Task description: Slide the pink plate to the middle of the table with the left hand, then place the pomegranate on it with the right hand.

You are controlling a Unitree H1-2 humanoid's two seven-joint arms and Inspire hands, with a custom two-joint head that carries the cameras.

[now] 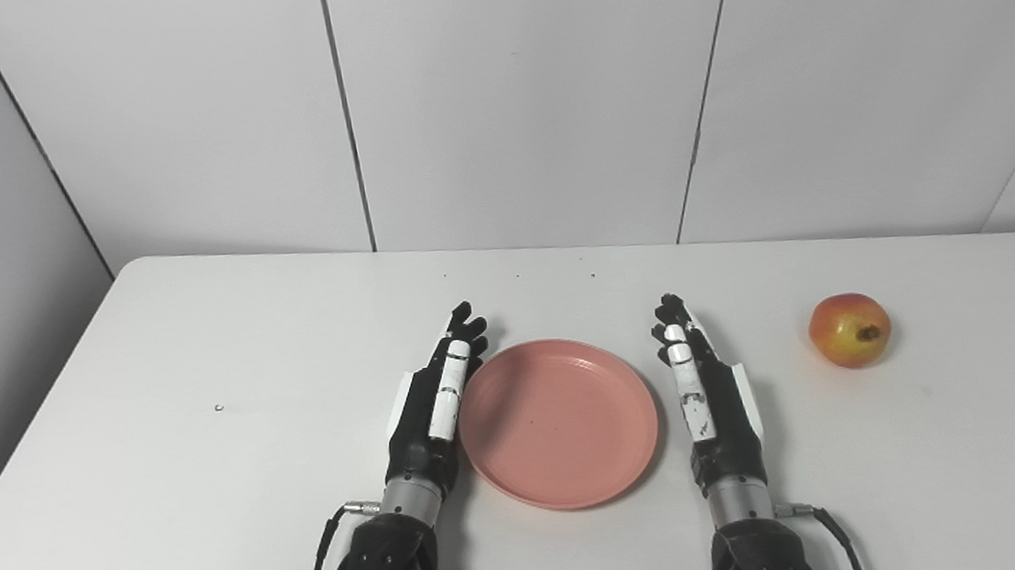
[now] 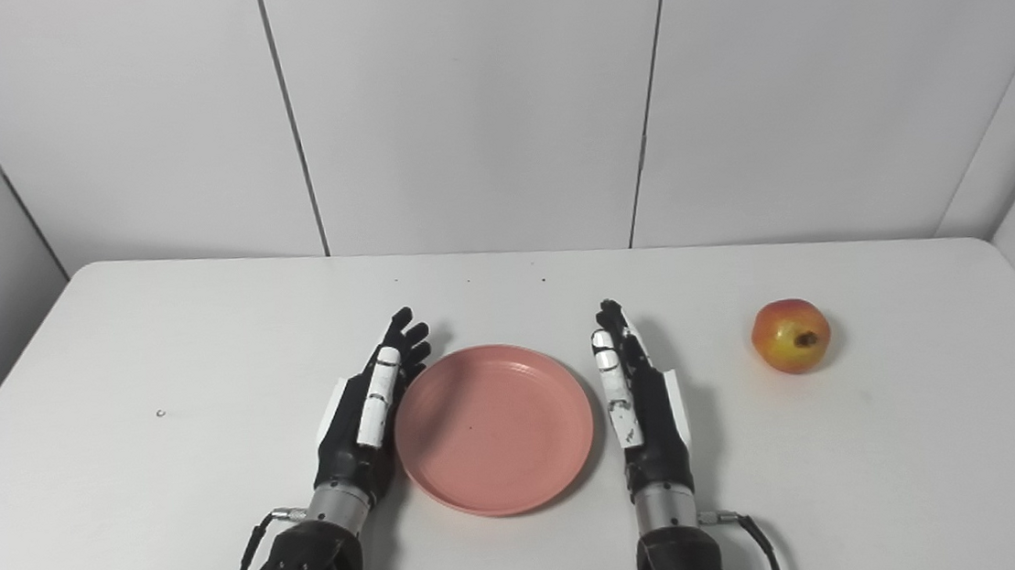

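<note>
An empty pink plate [image 1: 558,422] lies flat near the front middle of the white table [image 1: 210,458]. My left hand [image 1: 438,401] stands on edge right against the plate's left rim, fingers straight and holding nothing. On the plate's right side, a small gap away, my right hand [image 1: 708,396] stands the same way, open and empty. A red and yellow pomegranate [image 1: 849,329] rests on the table to the right of my right hand, well apart from it.
Grey wall panels [image 1: 509,92] rise behind the table's far edge. A tiny speck [image 1: 219,408] lies on the left part of the tabletop. The table's right edge runs well to the right of the pomegranate.
</note>
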